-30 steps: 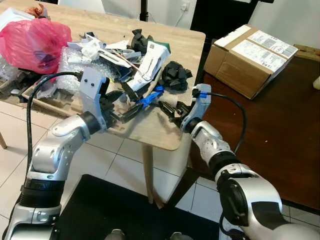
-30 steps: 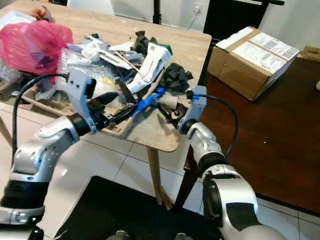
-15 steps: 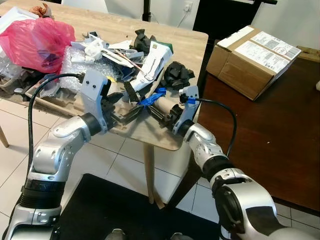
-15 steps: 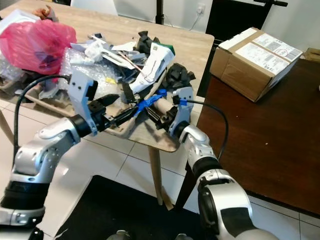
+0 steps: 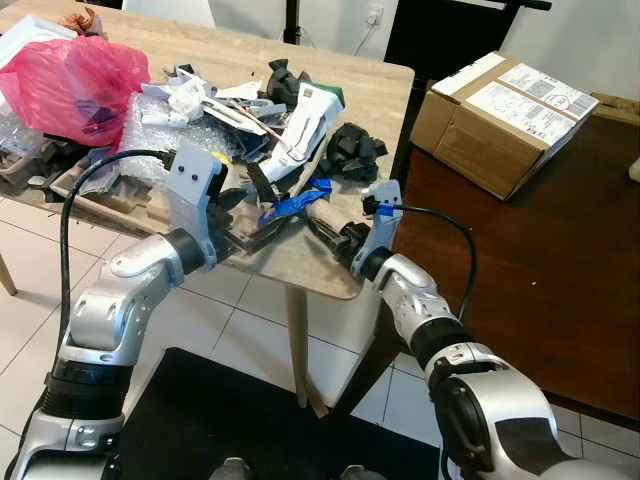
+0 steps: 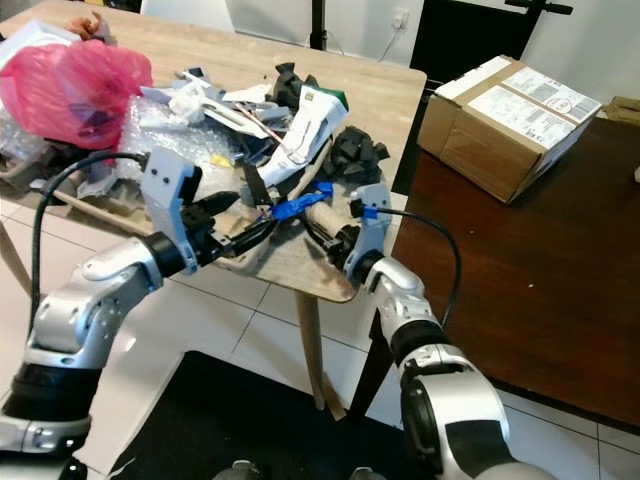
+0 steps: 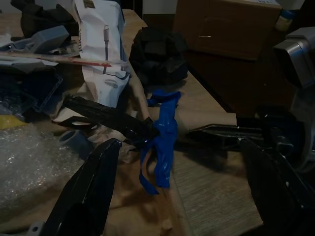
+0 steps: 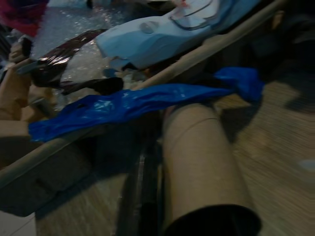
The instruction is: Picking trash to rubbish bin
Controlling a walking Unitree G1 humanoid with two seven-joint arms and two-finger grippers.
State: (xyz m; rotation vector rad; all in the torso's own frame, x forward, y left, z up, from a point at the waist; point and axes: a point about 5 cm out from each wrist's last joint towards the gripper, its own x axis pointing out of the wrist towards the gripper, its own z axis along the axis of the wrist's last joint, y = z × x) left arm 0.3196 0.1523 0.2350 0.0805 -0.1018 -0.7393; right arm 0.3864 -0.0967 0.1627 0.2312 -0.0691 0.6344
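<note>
One light wooden table (image 5: 375, 85) is seen across the upper left of the head views, its near corner at frame centre. One heap of mixed trash (image 5: 230, 110) covers it; one crumpled pink plastic bag (image 5: 70, 85) lies at upper left. One brown cardboard box (image 5: 505, 115) sits at upper right.

One brown cardboard tube (image 8: 202, 162) lies at centre near the table corner, judged light, stiff, crushable; best taken across its middle. One blue plastic strip (image 7: 162, 142) is draped across it, judged limp and slippery.

The left gripper (image 5: 255, 228) is held open just left of the strip, gripping nothing. The right gripper (image 5: 335, 232) is set at the tube; a closed hold cannot be confirmed.
</note>
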